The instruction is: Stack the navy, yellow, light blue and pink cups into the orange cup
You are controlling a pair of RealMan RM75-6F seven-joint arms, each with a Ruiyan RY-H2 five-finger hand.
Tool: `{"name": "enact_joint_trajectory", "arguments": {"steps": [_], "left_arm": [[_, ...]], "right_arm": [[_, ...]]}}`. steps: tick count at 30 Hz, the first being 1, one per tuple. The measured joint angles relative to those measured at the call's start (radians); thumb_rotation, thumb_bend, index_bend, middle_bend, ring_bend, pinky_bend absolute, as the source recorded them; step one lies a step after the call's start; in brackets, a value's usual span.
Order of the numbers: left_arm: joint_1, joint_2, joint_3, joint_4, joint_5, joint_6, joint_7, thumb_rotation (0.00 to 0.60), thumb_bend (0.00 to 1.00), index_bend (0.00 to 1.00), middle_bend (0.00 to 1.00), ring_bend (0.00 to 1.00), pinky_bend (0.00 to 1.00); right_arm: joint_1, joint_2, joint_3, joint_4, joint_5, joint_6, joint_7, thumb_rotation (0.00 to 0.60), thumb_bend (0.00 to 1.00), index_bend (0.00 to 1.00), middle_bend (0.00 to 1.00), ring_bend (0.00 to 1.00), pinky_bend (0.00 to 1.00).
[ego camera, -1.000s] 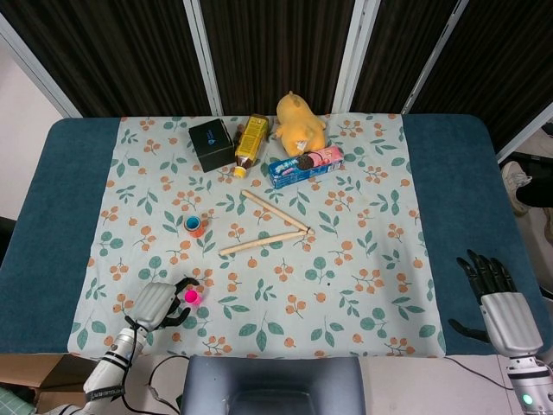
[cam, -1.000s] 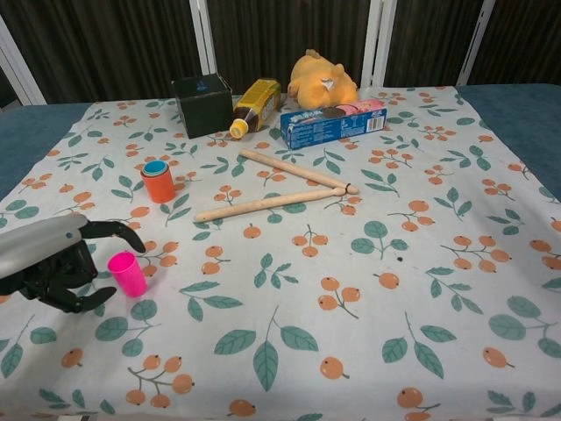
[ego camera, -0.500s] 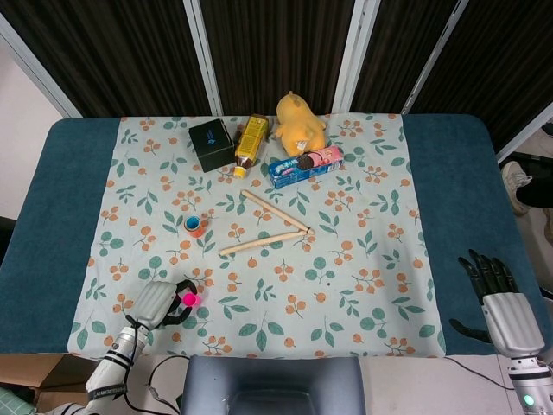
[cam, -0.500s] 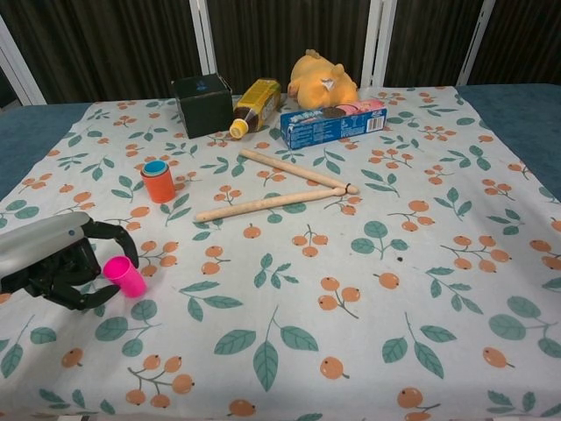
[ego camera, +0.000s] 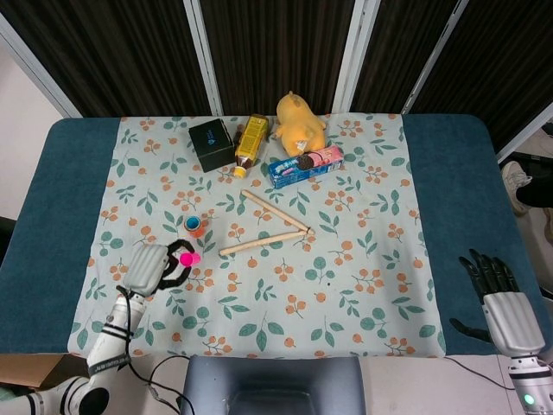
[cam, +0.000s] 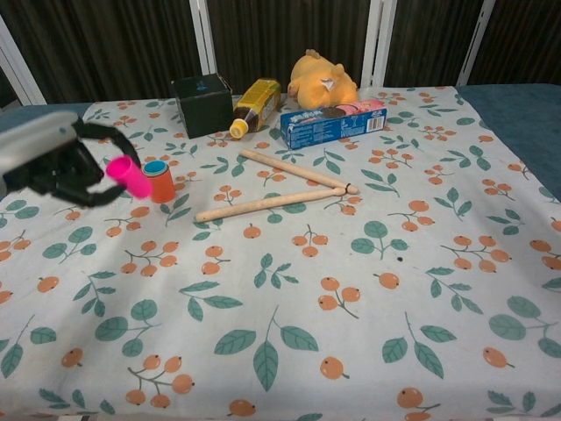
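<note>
Your left robot hand (cam: 54, 163) holds the small pink plastic cup (cam: 129, 175), pinched between curled fingers and lifted off the table (ego camera: 449, 164). In the chest view the cup is tilted, mouth pointing back toward the robot hand and base toward the stack. In the head view it shows as a pink dot (ego camera: 186, 258) at the fingertips.

Target is the orange plastic cup (cam: 159, 187), upright on the leaf-and-orange print cloth (cam: 368, 289), with a light blue cup (cam: 155, 167) nested in its mouth. Navy and yellow aren't visible; probably buried inside, can't confirm.

Key relation: the stack sits just beside the pink cup, on the side away from your left robot hand and slightly further up the table (ego camera: 195, 226). Pink cup's long axis is tilted partway; the stack's is vertical. My read: you need to rotate it upright, mouth up, then shift over the blue rim and lower.

Right robot hand (ego camera: 499, 298) is at the table's far right edge, fingers spread, holding nothing, well apart from everything. Left is the only sensible arm here.
</note>
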Motion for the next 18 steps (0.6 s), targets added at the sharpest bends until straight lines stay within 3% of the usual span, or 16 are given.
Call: {"name": "enact_joint_trajectory", "arguments": {"steps": [4, 7, 11, 18], "left_arm": [[-0.068, -0.033, -0.102, 0.057, -0.097, 0.003, 0.044, 0.6, 0.39, 0.59, 1.0, 1.0, 1.0], [-0.115, -0.067, -0.147, 0.126, -0.162, -0.009, 0.068, 0.6, 0.39, 0.59, 1.0, 1.0, 1.0], [-0.167, -0.113, -0.174, 0.217, -0.235, -0.039, 0.095, 0.6, 0.39, 0.59, 1.0, 1.0, 1.0], [-0.215, -0.181, -0.169, 0.32, -0.293, -0.083, 0.119, 0.6, 0.39, 0.6, 1.0, 1.0, 1.0]], "right_arm": [[0.002, -0.001, 0.005, 0.0, 0.009, -0.004, -0.002, 0.6, 0.11, 0.0, 0.0, 0.0, 0.0], [0.004, 0.0, 0.009, 0.001, 0.015, -0.006, 0.0, 0.6, 0.11, 0.0, 0.0, 0.0, 0.0], [0.006, 0.003, 0.015, 0.001, 0.028, -0.01, 0.006, 0.6, 0.11, 0.0, 0.0, 0.0, 0.0], [0.002, 0.011, 0.017, -0.002, 0.03, -0.002, 0.021, 0.6, 0.11, 0.0, 0.0, 0.0, 0.0]]}}
